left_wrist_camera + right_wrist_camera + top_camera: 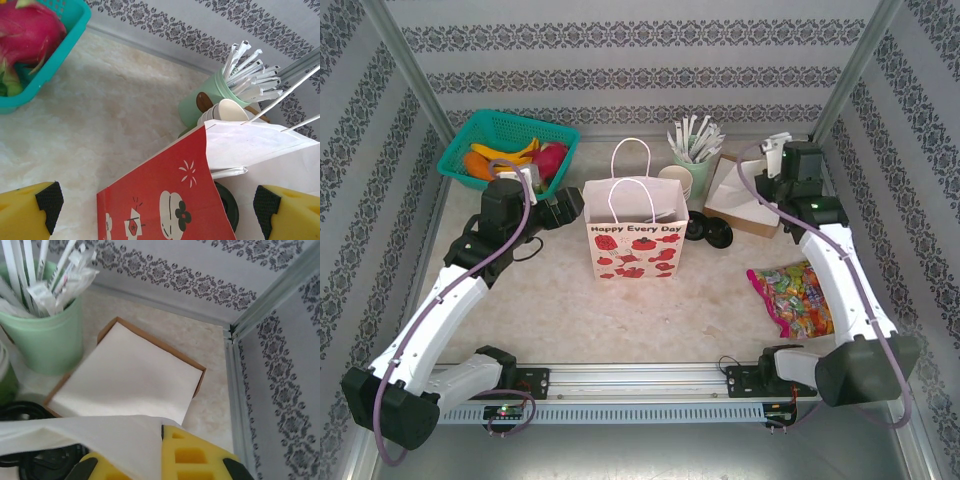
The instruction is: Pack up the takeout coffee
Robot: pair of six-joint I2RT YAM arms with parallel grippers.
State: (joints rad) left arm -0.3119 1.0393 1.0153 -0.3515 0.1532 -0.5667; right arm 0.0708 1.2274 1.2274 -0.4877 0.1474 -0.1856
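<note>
At 10 o'clock in the top view the basket (520, 122) sits against the back wall, and its near rim is close to the left arm's wrist. Just right of it, the left gripper (572, 203) is level with the bag's left edge. The left wrist view shows its jaws released and spread wide, with the bag's red side panel running up between the pads (49, 200).

The bag (632, 240) stands upright at the table's centre, mouth open. The coffee (228, 206) appears to sit low inside it. Only a black lid with a green edge shows, half hidden behind the red panel.

From 6 to 9 o'clock of the bag the table (550, 300) is bare, giving wide room.

Behind the bag at 1 o'clock things crowd together. The cups (677, 180) touch the holder (696, 170), and the lids (708, 231) lie just off the bag's right edge.

Right of these, the tray (200, 372) holds stacked napkins (130, 370), with one corner near the back wall. The right gripper (125, 455) is above the tray's near edge, grasping a napkin (75, 432) that stretches left over the lids. The corner post (270, 295) and the right wall are close by.

At 4 o'clock a candy bag (795, 295) lies beside the right arm.
</note>
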